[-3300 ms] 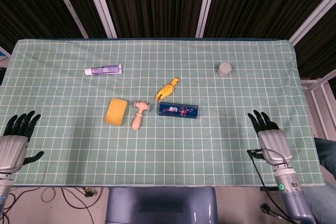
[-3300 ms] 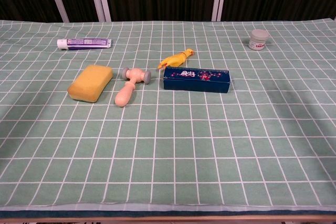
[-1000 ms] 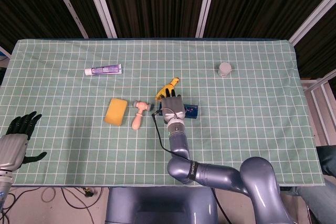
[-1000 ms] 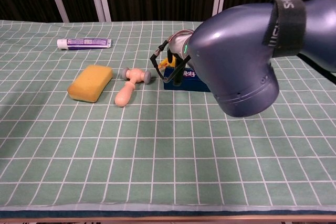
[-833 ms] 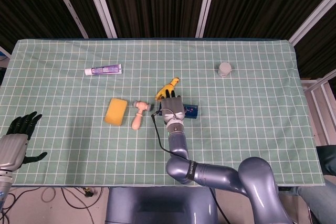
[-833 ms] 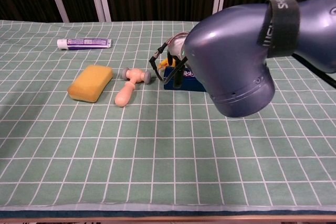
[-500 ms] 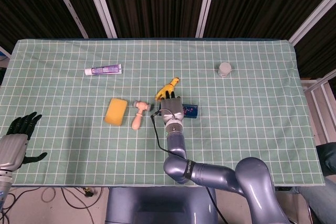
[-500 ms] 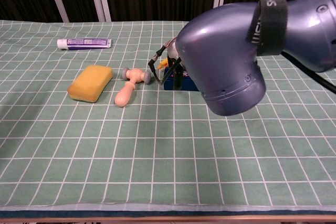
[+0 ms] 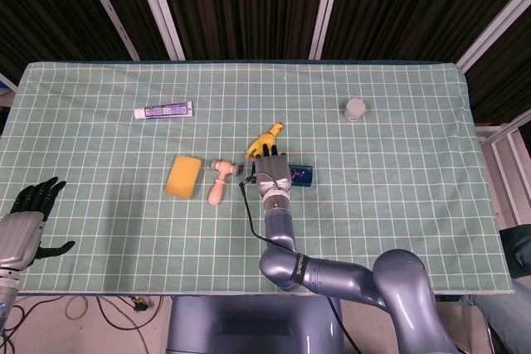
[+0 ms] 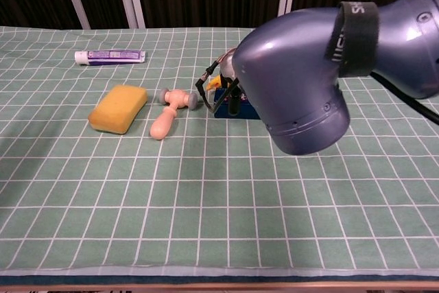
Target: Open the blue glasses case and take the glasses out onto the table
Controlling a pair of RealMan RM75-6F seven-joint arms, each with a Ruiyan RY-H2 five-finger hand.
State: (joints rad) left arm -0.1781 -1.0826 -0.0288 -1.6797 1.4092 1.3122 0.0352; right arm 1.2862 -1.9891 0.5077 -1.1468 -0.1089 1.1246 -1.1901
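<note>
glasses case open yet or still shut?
Cannot tell. The right hand covers most of the blue glasses case; the visible end looks flat, with no raised lid or glasses showing.

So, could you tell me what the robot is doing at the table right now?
The right hand is stretched out over the blue glasses case, covering most of it; whether it grips the case cannot be seen. The case looks closed, with no glasses out. The left hand rests open at the table's near left corner.
</note>
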